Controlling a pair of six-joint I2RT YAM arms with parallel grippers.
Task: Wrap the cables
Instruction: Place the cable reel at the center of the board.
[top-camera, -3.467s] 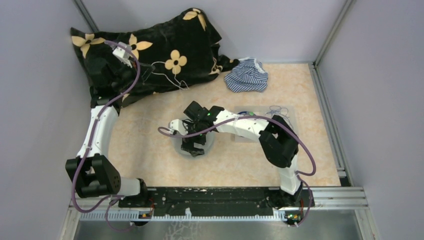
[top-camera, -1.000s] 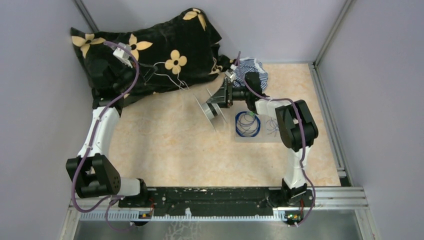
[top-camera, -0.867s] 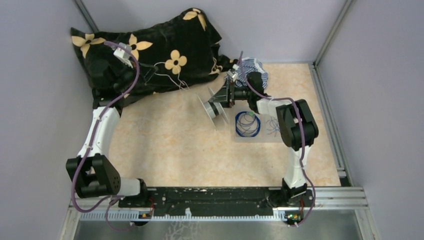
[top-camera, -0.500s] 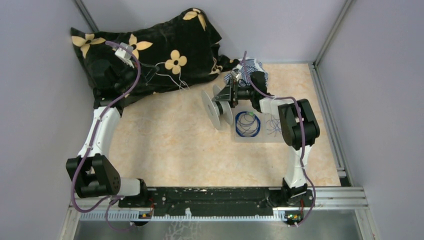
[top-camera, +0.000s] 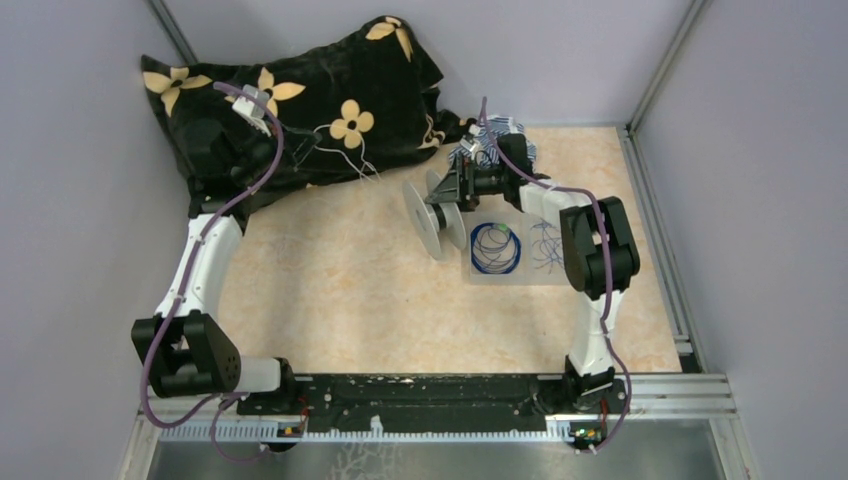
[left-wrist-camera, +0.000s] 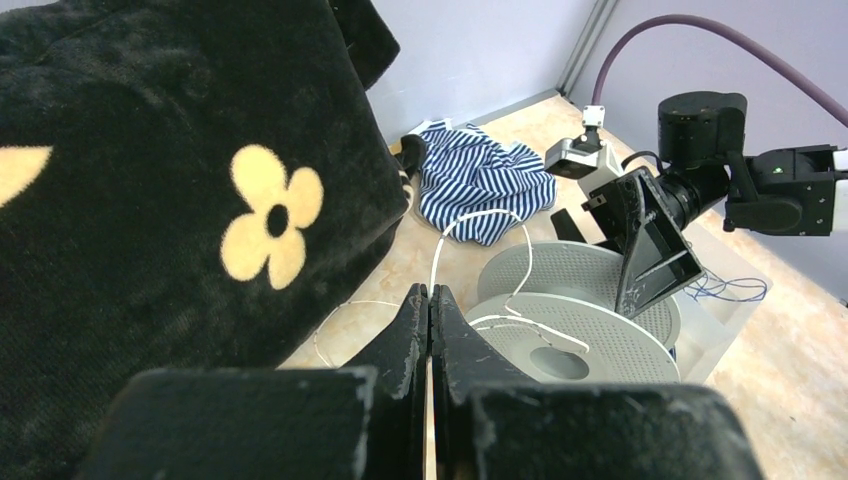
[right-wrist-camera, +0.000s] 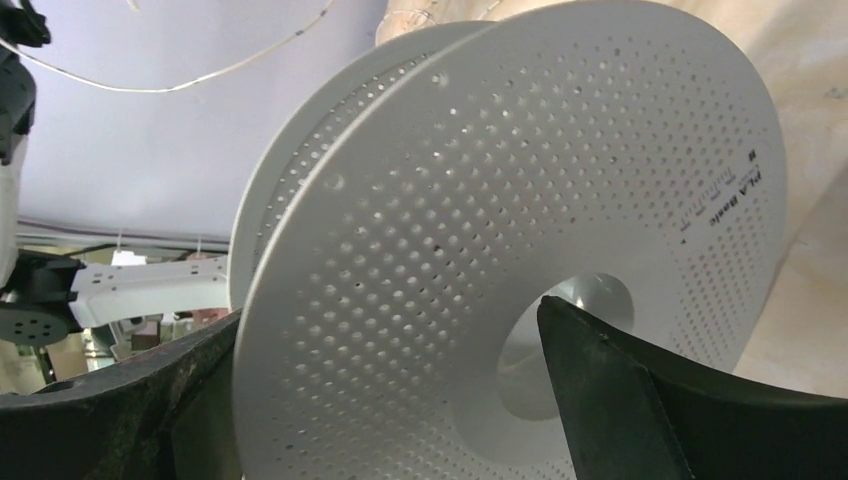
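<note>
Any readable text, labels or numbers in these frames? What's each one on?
"PLA Basic": printed sideways near the rim of the pale perforated round plastic spool, right wrist view.
Finer print lines beside it: too small to read.
Black flowered cloth and blue-striped cloth: no text visible.

Closed jaws pinch a white cable (left-wrist-camera: 478, 214) beside the spool (left-wrist-camera: 600, 345).

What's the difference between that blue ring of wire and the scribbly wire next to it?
The blue ring is a neat round coil with a green bit; the scribbly wire is a loose, fainter tangle. The ring lies nearer the white spool; the tangle lies nearer the right arm. Both rest on the pale tray, untouched.
</note>
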